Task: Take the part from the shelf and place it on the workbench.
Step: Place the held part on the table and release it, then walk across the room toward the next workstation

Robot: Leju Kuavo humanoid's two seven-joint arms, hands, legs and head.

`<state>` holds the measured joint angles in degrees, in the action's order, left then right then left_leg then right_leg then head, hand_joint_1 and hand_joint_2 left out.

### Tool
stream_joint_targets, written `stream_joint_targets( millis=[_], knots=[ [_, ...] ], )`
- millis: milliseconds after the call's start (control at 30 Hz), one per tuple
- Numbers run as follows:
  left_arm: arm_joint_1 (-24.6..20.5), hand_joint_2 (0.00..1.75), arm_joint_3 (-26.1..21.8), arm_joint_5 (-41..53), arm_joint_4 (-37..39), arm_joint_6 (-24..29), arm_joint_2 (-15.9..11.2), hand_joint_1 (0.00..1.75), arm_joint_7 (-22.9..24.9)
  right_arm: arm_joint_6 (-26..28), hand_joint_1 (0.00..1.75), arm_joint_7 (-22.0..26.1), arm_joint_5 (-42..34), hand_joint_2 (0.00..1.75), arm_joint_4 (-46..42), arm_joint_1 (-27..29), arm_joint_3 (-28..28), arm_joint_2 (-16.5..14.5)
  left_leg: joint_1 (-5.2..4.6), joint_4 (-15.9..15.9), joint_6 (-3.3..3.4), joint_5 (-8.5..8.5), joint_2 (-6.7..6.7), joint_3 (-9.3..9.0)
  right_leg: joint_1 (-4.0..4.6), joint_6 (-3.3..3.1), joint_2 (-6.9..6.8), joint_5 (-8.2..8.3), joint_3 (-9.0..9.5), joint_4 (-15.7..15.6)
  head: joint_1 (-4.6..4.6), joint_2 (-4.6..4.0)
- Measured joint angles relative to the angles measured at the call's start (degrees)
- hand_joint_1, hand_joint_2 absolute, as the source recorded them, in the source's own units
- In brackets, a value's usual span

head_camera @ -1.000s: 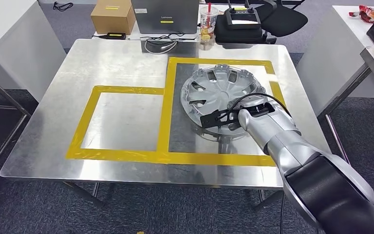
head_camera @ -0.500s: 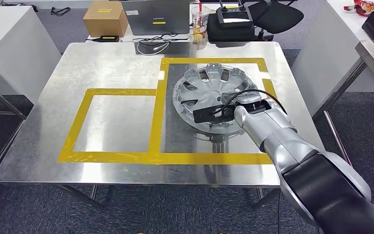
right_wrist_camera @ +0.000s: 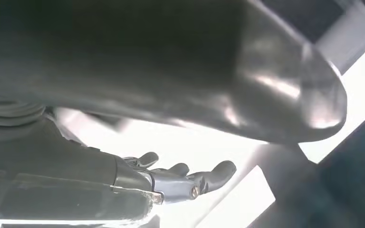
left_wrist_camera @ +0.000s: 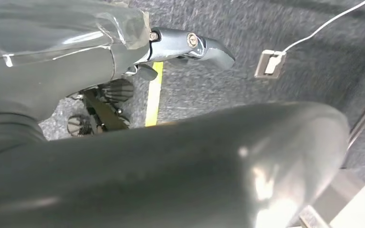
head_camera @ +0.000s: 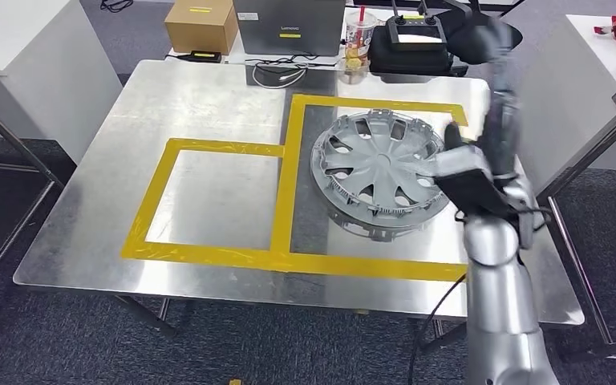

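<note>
The part, a silver hubcap (head_camera: 381, 172), lies flat on the steel workbench (head_camera: 208, 104), inside the right yellow-taped frame. My right hand (head_camera: 481, 156) is raised just right of the hubcap's rim, blurred, fingers pointing up and apart, holding nothing and clear of the part. In the right wrist view its fingers (right_wrist_camera: 190, 175) are spread against bright glare. My left hand (left_wrist_camera: 190, 45) hangs over the grey carpet with its fingers stretched out and nothing in them.
A second yellow tape frame (head_camera: 152, 208) marks the bench's left half. Behind the bench stand a cardboard box (head_camera: 201, 24), a grey laptop (head_camera: 291, 22), a drink cup (head_camera: 358, 44) and a black bag with a controller (head_camera: 417, 40). White tables flank both sides.
My right hand has let go of the hubcap's near rim and swung up and to the right. The hubcap stays flat on the bench. The camera has shifted slightly.
</note>
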<state>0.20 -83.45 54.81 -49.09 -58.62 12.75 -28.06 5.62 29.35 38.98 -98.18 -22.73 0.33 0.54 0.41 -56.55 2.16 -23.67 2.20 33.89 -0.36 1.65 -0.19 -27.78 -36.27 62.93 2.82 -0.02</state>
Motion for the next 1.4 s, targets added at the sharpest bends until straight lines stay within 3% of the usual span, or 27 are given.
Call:
stream_joint_targets(
  millis=[67,200,267,333,367,400,433,533,600,700,733,833,867,933,1000,1067,1100,1167,1233,1267,1333,1367,1400],
  knots=[
    [0.0,0.0,-1.3,-0.7,-3.3,-1.4,1.8,0.0,1.1,2.5,0.0,4.5,-0.5,0.0,-9.3,6.4,-4.2,-0.3,-0.33,-0.3,-0.35,-0.25,-0.04,-0.07,0.15,-0.39,-0.2,2.06,3.11,-5.9,0.05,0.0],
    [0.6,0.0,-3.9,-4.0,-9.0,-2.9,4.5,0.0,4.0,7.7,0.0,9.6,2.6,0.0,-21.4,21.2,-9.7,-0.3,-0.28,-1.1,-1.24,-1.33,-0.62,0.06,0.04,-1.67,0.11,2.9,3.6,-6.9,0.08,0.0],
    [0.9,0.0,-4.6,-4.9,-11.1,-3.2,5.1,0.0,4.4,9.2,0.0,9.1,4.5,0.0,-24.5,27.8,-10.7,-0.3,-0.05,-4.9,-1.96,-4.93,-1.47,1.23,-0.31,-2.19,0.1,3.23,3.45,-7.1,0.25,0.0],
    [1.0,0.0,-5.1,-5.1,-12.7,-3.4,5.4,0.0,4.4,9.9,0.0,7.7,6.2,0.0,-26.4,33.3,-11.5,-0.3,0.22,-12.1,-2.56,-9.73,-1.97,3.41,-0.3,-2.46,0.04,3.54,2.99,-7.0,0.42,0.0],
    [1.0,0.0,-5.3,-5.1,-13.3,-3.6,5.6,0.0,4.4,9.9,0.0,7.0,7.2,0.0,-27.0,35.9,-11.9,-0.3,0.31,-14.8,-2.73,-11.2,-2.04,4.0,-0.29,-2.51,0.0,3.75,2.64,-6.9,0.41,0.0],
    [1.0,0.0,-5.4,-5.2,-13.9,-3.7,5.8,0.0,4.4,9.6,0.0,6.1,8.1,0.0,-27.5,38.3,-12.3,-0.3,0.34,-15.6,-2.78,-11.6,-2.07,3.59,-0.28,-2.53,-0.03,4.02,2.24,-6.9,0.42,0.0],
    [1.0,0.0,-5.5,-5.4,-14.4,-3.9,6.0,0.0,4.3,8.5,0.0,5.0,9.0,0.0,-27.8,40.4,-12.7,-0.3,0.34,-14.1,-2.71,-10.99,-2.07,2.0,-0.26,-2.49,-0.01,4.35,1.84,-6.8,0.41,0.0],
    [0.9,0.0,-5.6,-6.6,-16.0,-4.6,6.3,0.0,4.4,2.4,0.0,1.7,10.2,0.0,-27.7,44.6,-14.6,-0.8,0.07,-2.3,-1.84,-7.73,-2.01,-5.94,-0.12,-2.11,0.22,5.48,1.03,-6.8,0.34,0.0],
    [0.9,0.0,-5.7,-7.2,-16.9,-4.9,6.4,0.0,4.5,0.0,0.0,1.9,10.3,0.0,-27.1,46.4,-16.4,-1.6,-0.44,0.9,-1.08,-7.08,-1.99,-7.45,-0.13,-1.45,0.25,6.15,0.9,-6.9,0.21,0.0],
    [1.0,0.0,-5.7,-7.4,-17.7,-5.0,6.6,0.0,4.5,-0.7,0.0,2.6,10.4,0.0,-26.6,47.8,-18.3,-2.3,-0.62,1.3,0.11,-5.26,-2.15,-6.68,-0.32,-0.51,0.27,6.71,0.61,-7.0,0.08,0.0],
    [1.0,0.0,-5.7,-7.5,-17.9,-5.0,6.7,0.0,4.5,-0.9,0.0,2.6,10.4,0.0,-26.5,48.1,-18.8,-2.5,-0.51,1.6,0.53,-4.42,-2.25,-6.27,-0.36,-0.58,0.27,5.52,0.11,-5.9,0.0,0.0],
    [1.0,0.0,-5.7,-7.6,-18.1,-5.0,7.0,0.0,4.6,-3.1,0.0,1.6,11.2,0.0,-26.1,48.4,-20.0,-3.0,-0.43,1.9,1.09,-2.36,-2.56,-4.26,-0.52,-1.39,0.27,-2.07,-2.66,3.5,-0.25,0.0],
    [1.0,0.0,-5.7,-7.8,-18.1,-5.0,7.1,0.0,4.8,-4.9,0.0,0.9,11.9,0.0,-25.6,48.5,-20.6,-3.4,-0.44,1.9,1.03,-1.76,-2.64,-3.48,-0.56,-1.24,0.27,-3.86,-3.16,7.0,-0.26,0.0],
    [1.2,0.0,-5.8,-8.6,-18.1,-4.9,7.2,0.0,5.3,-9.5,0.0,0.2,14.4,0.0,-23.5,48.6,-22.8,-5.0,-0.43,1.8,0.84,-0.57,-2.77,-2.06,-0.72,-0.16,0.24,-4.3,-1.55,9.2,-0.26,0.0],
    [1.6,0.0,-5.8,-9.9,-18.0,-4.6,7.4,0.0,6.2,-13.7,0.0,1.7,19.1,0.0,-20.2,48.4,-26.7,-7.6,-0.39,1.3,0.45,0.38,-2.77,-0.78,-0.98,0.93,0.19,-2.42,4.15,3.0,-0.26,0.0],
    [2.1,0.0,-5.8,-11.7,-18.0,-4.1,7.5,0.0,7.5,-17.0,0.0,4.3,25.9,0.0,-16.3,47.5,-31.9,-10.5,-0.54,0.5,-0.17,1.05,-2.77,0.45,-0.9,0.83,0.19,-2.16,9.72,-5.2,-0.2,0.0],
    [2.4,0.0,-5.8,-12.7,-17.9,-3.8,7.5,0.0,8.2,-18.4,0.0,5.6,29.1,0.0,-14.2,46.7,-34.9,-11.9,-0.59,0.1,-0.52,1.33,-2.77,0.8,-0.77,0.46,0.22,-2.51,10.92,-7.4,-0.15,0.0],
    [2.8,0.0,-5.8,-14.5,-17.7,-3.3,7.7,0.0,9.6,-21.3,0.0,7.7,35.8,0.0,-9.4,44.8,-41.7,-14.3,-0.46,0.0,-1.33,1.96,-2.76,1.12,-0.58,-0.6,0.26,-2.47,10.58,-7.9,-0.03,0.0],
    [3.5,0.0,-5.8,-15.5,-17.5,-3.1,7.8,0.0,10.8,-23.9,0.0,8.1,43.2,0.0,-4.5,42.9,-48.3,-16.0,-0.15,-1.1,-2.09,0.49,-2.62,1.68,-0.73,-1.8,0.07,-1.67,9.81,-8.0,0.03,0.0],
    [3.8,0.0,-5.8,-15.8,-17.3,-3.1,7.8,0.0,11.2,-25.5,0.0,6.8,46.3,0.0,-2.2,42.4,-51.0,-16.6,-0.01,-2.9,-2.4,-1.76,-2.53,2.25,-0.86,-2.29,-0.07,-1.13,9.29,-8.0,0.1,0.0],
    [4.0,0.0,-5.8,-15.5,-16.8,-3.0,7.9,0.0,12.0,-31.3,0.0,-0.5,49.9,0.0,2.2,41.9,-55.0,-17.4,0.19,-9.2,-2.92,-7.75,-2.43,3.63,-0.77,-2.76,-0.31,-0.07,8.07,-8.0,0.27,0.0],
    [4.0,0.0,-5.8,-14.9,-16.4,-2.8,7.9,0.0,12.2,-35.2,0.0,-5.7,50.5,0.0,4.5,41.5,-56.6,-17.6,0.26,-12.6,-3.08,-9.76,-2.43,4.06,-0.69,-2.77,-0.38,0.5,7.36,-8.0,0.3,0.0],
    [3.9,0.0,-5.8,-14.1,-16.0,-2.6,7.9,0.0,12.2,-39.3,0.0,-10.9,50.8,0.0,7.1,40.9,-58.2,-17.8,0.3,-14.9,-3.14,-10.42,-2.43,3.93,-0.61,-2.74,-0.41,1.08,6.61,-7.9,0.29,0.0]
  ],
)
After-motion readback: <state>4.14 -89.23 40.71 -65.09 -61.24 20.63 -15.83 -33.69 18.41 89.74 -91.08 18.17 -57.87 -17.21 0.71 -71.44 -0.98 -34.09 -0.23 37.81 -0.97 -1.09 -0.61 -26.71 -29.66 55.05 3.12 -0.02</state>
